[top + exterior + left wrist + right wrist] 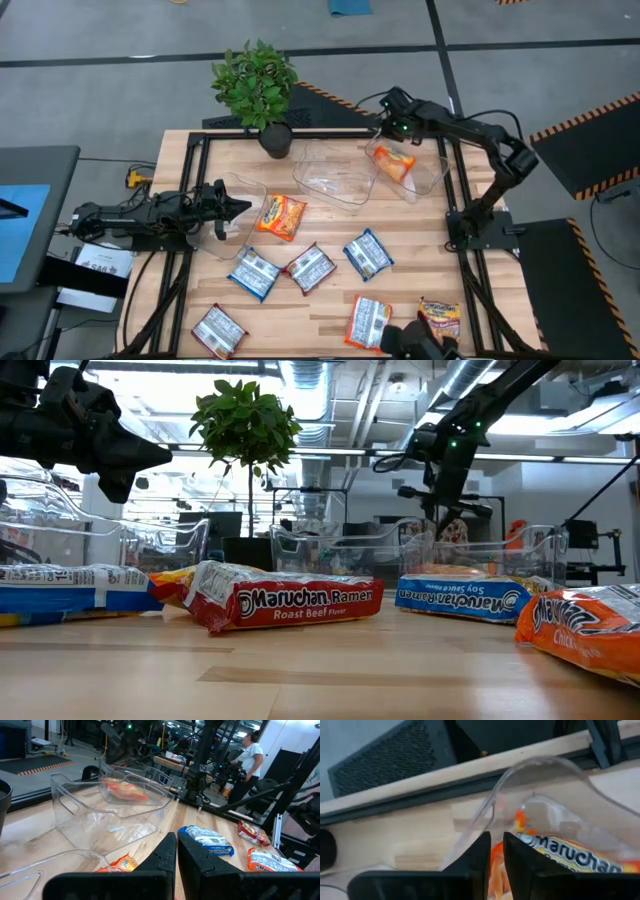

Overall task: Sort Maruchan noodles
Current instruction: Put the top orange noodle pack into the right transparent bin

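Note:
Several Maruchan packets lie flat on the wooden table: an orange one (281, 216) beside the left clear bin (240, 240), blue ones (254, 272) (367, 253), red ones (309, 267) (219, 330) (368, 322), and an orange one (440, 316) at the near edge. Another orange packet (397, 163) (560, 851) lies inside the right clear bin (432, 172). My left gripper (245, 207) (176, 855) hovers shut over the left bin, pointing toward the table's right. My right gripper (383, 128) (497, 851) hangs slightly open above the right bin's far end, empty.
A middle clear bin (335, 178) stands between the other two, with nothing in it. A potted plant (256, 85) sits at the table's far edge. Black frame rails run along the table's sides. A person (250, 757) stands in the room beyond the table.

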{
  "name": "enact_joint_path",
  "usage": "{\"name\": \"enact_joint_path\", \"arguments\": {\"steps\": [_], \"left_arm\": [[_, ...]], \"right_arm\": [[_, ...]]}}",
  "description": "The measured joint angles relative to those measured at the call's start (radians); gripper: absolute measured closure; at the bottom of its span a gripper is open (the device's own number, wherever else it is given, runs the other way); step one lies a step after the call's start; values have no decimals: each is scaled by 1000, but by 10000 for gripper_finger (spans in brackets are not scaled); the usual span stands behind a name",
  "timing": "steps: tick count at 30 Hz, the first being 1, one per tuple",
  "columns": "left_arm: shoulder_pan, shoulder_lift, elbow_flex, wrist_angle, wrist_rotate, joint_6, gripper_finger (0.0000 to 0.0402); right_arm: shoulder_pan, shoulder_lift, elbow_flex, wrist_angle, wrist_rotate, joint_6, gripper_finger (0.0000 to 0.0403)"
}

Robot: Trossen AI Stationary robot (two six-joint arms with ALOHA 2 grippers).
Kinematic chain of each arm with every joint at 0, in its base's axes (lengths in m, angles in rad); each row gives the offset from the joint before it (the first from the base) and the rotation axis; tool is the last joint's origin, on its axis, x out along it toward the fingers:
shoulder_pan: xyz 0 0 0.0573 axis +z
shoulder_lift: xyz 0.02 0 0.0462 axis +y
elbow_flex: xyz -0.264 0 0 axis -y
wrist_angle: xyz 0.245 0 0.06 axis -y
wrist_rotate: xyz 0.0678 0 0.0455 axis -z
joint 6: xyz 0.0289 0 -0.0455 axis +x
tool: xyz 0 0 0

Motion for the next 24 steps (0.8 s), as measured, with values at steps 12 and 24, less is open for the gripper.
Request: {"name": "enact_joint_path", "arguments": {"steps": [12,24], "left_arm": [[0,0,0,0,0,0,401],[0,0,0,0,0,0,401]], "right_arm": [[-1,-33,0,66,-21,-20,185],[34,-219,0,85,-34,-71,148]]}}
